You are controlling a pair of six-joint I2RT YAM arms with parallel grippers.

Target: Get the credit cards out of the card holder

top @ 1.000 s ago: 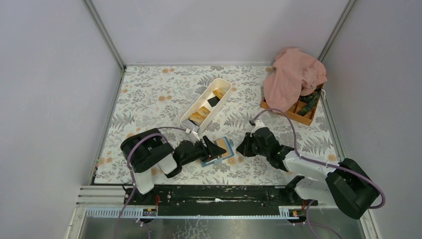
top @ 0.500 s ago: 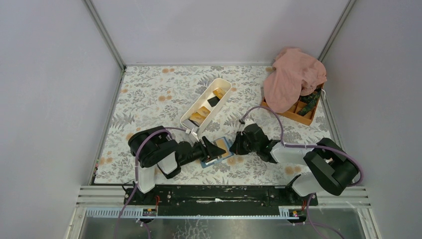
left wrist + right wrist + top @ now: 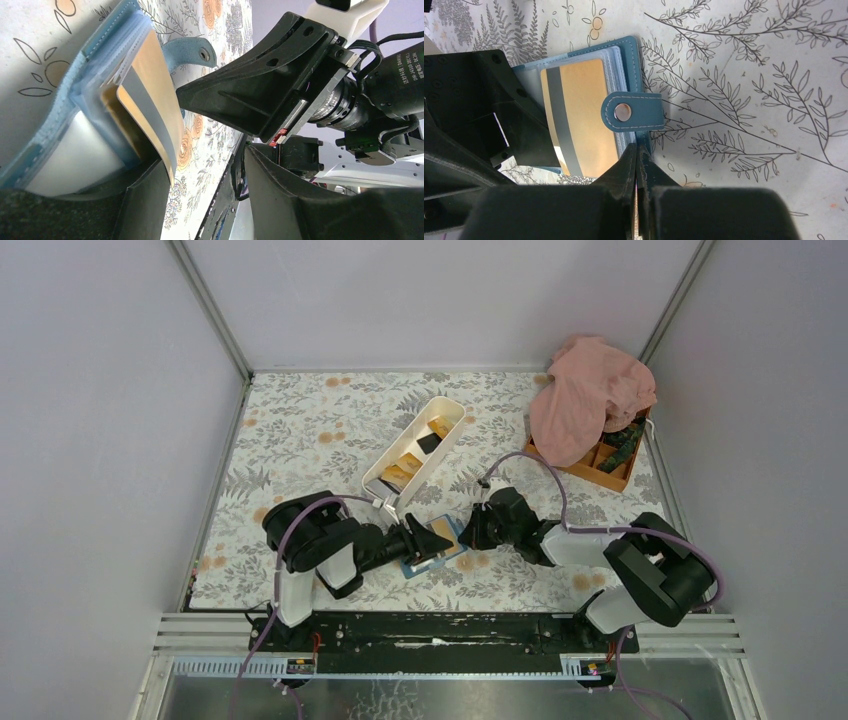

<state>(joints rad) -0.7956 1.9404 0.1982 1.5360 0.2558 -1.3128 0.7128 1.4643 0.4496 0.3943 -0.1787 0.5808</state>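
Centre-front, card holder [image 3: 644,112] (orange card [image 3: 584,115] showing), left gripper [image 3: 432,540] parted, right gripper [image 3: 636,156] closed.

White print on black motor housing [image 3: 395,75], right edge of left wrist view: "DAMIAO", "DM-J4310-2EC", partly legible

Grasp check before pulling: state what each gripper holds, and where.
Nothing looks gripped: the left gripper stands open at the orange card's corner; the right gripper is shut, tips against the card holder's edge.
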